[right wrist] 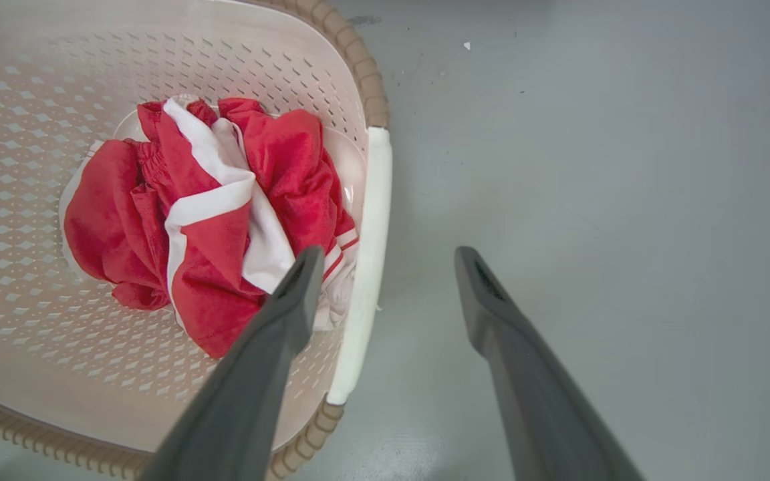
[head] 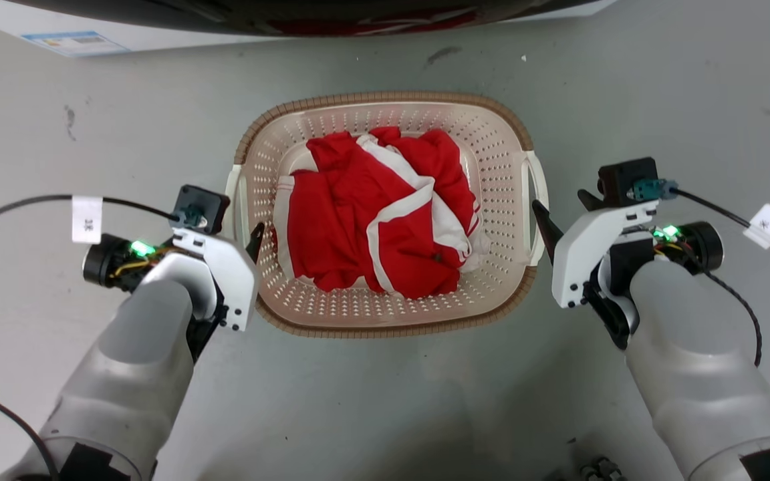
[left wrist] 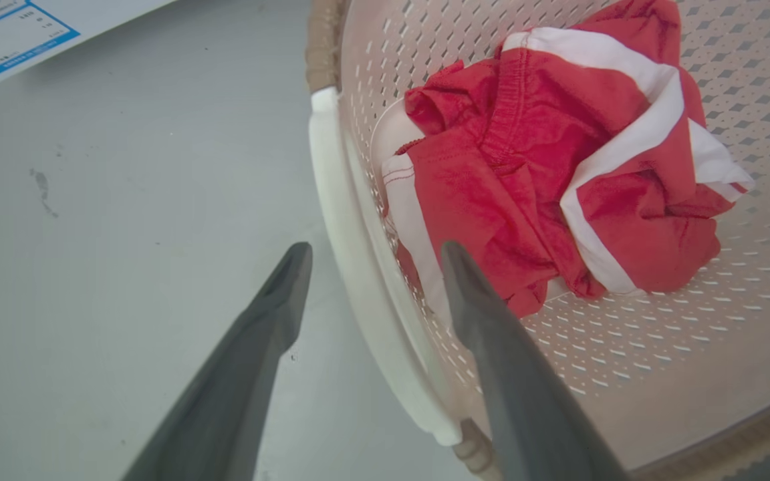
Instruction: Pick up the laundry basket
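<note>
Left jaws: the left gripper (left wrist: 375, 252) is spread wide and holds nothing; its dark fingers sit either side of the white plastic left handle (left wrist: 351, 267).
Right jaws: the right gripper (right wrist: 388, 254) is equally wide and empty, bracketing the white plastic right handle (right wrist: 371, 234).
Basket: the cream perforated plastic laundry basket (head: 385, 100) with its brown woven-look rim rests on the grey floor (head: 385, 401) between the arms, a crumpled red-and-white garment (head: 378, 214) inside.
Done: both grippers look aligned with the handles.
Left: closing on both handles, then lifting level.
</note>
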